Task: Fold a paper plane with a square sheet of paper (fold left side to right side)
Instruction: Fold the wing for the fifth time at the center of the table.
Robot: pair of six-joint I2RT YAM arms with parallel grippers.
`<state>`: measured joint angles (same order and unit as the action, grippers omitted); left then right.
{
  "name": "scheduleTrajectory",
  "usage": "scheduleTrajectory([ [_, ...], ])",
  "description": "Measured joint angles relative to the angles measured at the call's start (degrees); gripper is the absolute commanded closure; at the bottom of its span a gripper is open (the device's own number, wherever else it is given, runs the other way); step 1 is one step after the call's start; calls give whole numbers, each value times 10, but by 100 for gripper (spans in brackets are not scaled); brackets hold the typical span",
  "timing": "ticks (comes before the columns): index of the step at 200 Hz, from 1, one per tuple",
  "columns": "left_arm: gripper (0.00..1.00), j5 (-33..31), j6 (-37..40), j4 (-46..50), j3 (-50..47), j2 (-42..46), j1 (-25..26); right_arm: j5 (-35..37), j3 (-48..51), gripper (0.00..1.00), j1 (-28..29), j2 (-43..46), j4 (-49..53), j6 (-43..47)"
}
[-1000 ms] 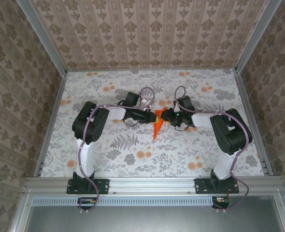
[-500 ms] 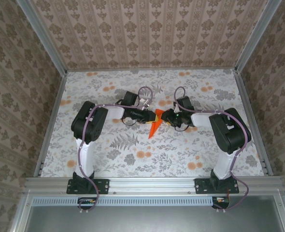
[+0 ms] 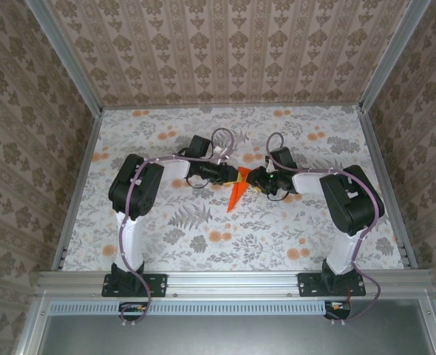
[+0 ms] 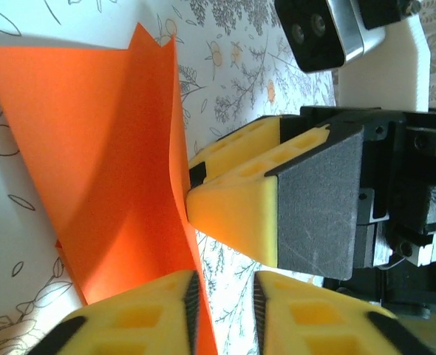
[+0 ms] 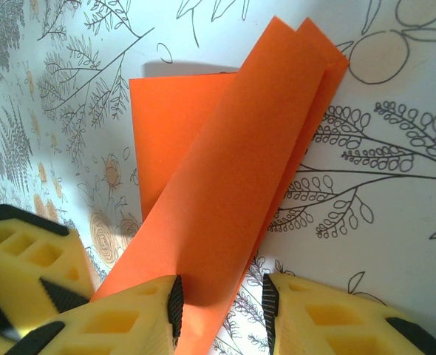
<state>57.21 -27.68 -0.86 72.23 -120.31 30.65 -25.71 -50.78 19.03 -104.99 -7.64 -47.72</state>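
Item: thin bright orange paper sheet (image 3: 235, 194), creased to a narrow point aimed near. It lies mid-table on the floral-printed tabletop (image 3: 166, 229), far end between both pincers.
Left gripper (image 4: 224, 299): yellow jaws slightly parted, straddling the paper's edge.
Right gripper (image 5: 221, 296): jaws slightly parted around the folded layers.

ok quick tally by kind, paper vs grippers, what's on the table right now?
Orange paper, folded: 1
Grippers: 2 (left gripper, right gripper)
Total: 3
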Motion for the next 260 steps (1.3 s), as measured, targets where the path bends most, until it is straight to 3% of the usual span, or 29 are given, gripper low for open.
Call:
scheduleTrajectory([
  [59,82,-3,21,25,24,-31,0,0,-2,63,0,0,4,2],
  [84,90,-5,27,36,25,-36,0,0,-2,63,0,0,4,4],
  [116,93,-5,33,40,29,-36,0,0,-3,62,0,0,6,10],
  [178,94,-2,50,42,40,-50,-12,1,-5,53,-1,8,6,21],
  [260,94,6,57,39,40,-64,-19,1,-9,49,-8,25,2,23],
])
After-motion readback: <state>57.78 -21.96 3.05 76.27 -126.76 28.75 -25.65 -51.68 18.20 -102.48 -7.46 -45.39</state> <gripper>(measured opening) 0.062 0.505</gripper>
